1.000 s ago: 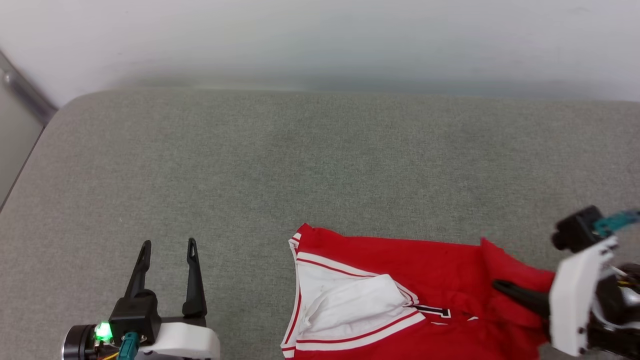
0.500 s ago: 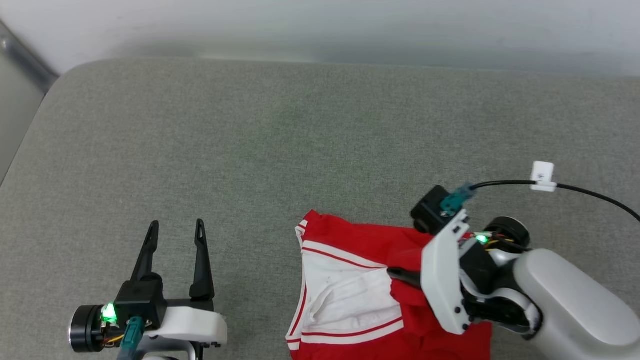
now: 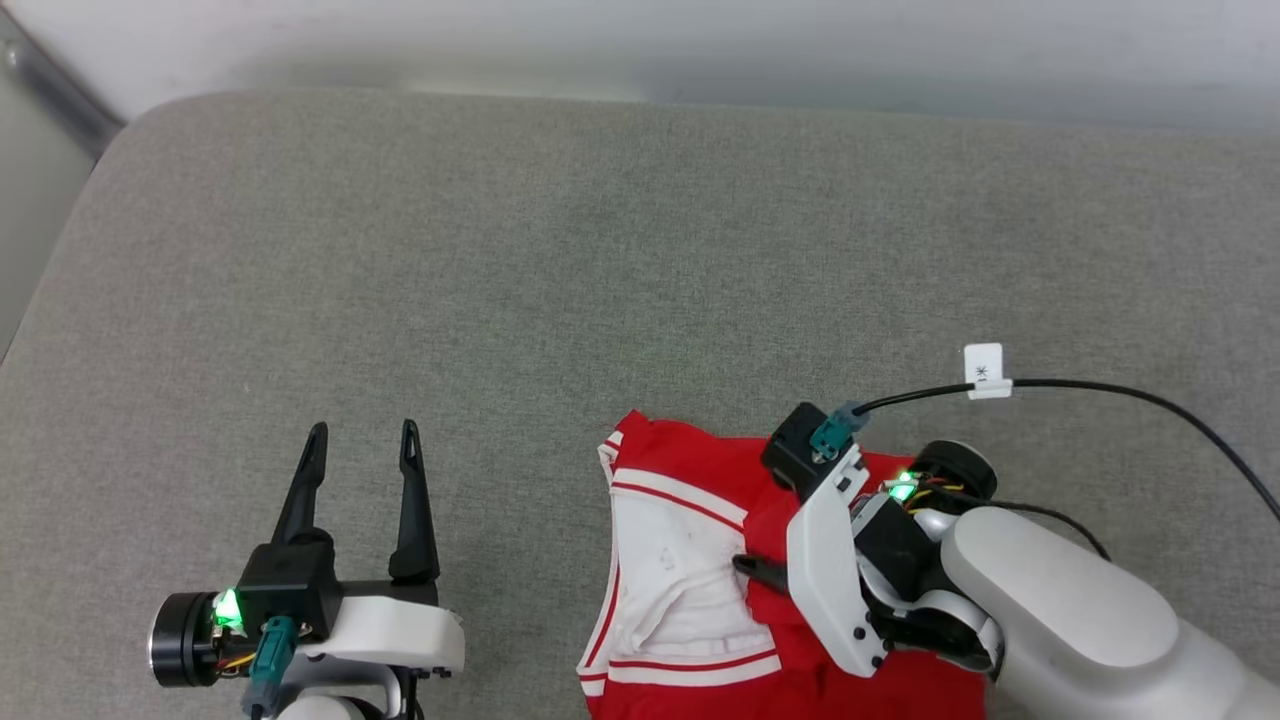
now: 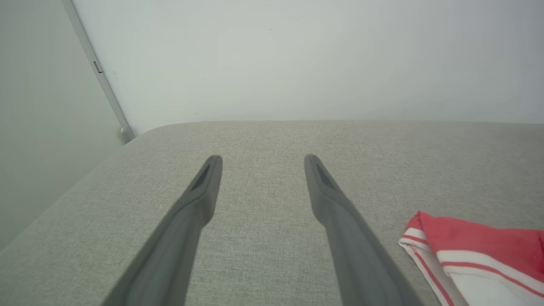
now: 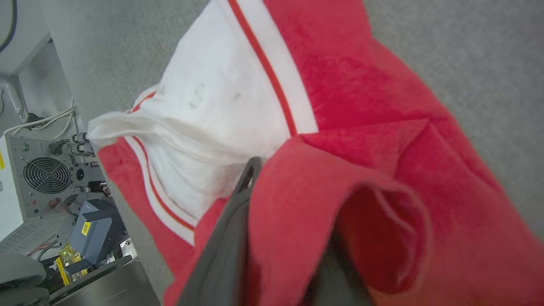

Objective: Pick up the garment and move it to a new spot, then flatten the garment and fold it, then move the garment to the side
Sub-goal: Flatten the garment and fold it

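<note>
Garment [image 3: 690,455] fold inside right gripper [image 5: 297,187], left gripper [image 3: 363,430] spread wide

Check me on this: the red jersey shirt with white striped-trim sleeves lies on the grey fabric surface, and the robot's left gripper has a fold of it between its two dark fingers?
Wrong arm: the right gripper has the fold of the red jersey shirt between its fingers, as the right wrist view shows. The left gripper stands open over the bare grey fabric surface.
</note>
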